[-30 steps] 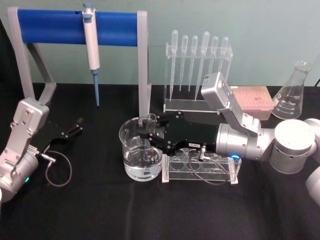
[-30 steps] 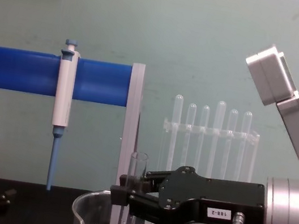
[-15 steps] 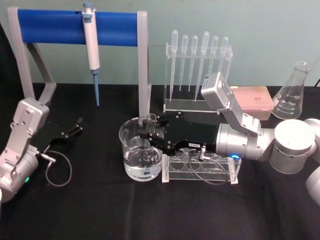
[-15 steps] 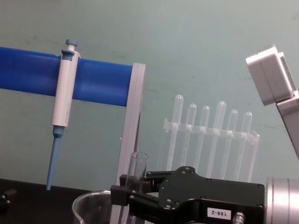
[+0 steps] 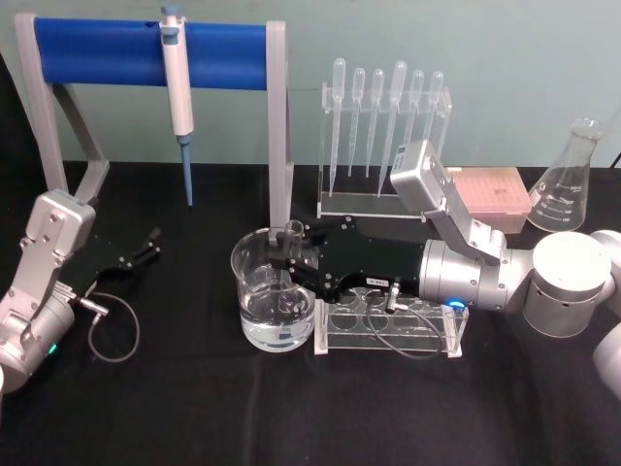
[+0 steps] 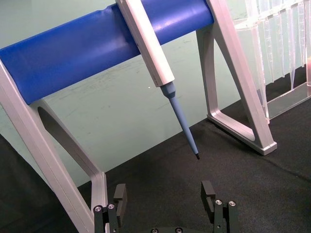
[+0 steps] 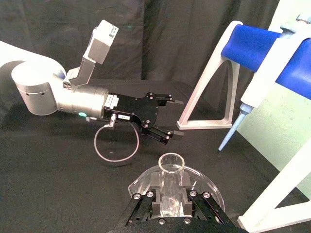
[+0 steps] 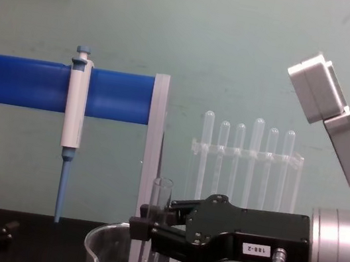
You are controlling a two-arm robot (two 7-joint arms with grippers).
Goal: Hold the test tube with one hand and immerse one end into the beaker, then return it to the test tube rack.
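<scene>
The test tube [image 5: 289, 231] stands upright with its lower end down inside the beaker [image 5: 248, 282], which holds clear liquid. My right gripper [image 5: 287, 260] reaches over the beaker's rim from the right and is shut on the tube's upper part. From the chest view the tube's open rim [image 8: 161, 196] sticks up above the black fingers of the right gripper [image 8: 146, 224], over the beaker [image 8: 99, 246]. In the right wrist view the tube [image 7: 171, 167] sits clamped between the pads. My left gripper [image 5: 146, 248] rests open at the left, away from the beaker, fingers [image 6: 209, 191] apart.
An acrylic test tube rack [image 5: 388, 330] lies right beside the beaker, under the right arm. Behind stand a blue-barred stand [image 5: 146, 53] with a hanging pipettor [image 5: 178, 97], a rack of pipettes [image 5: 383, 116], a pink box [image 5: 490, 194] and a conical flask [image 5: 568, 180].
</scene>
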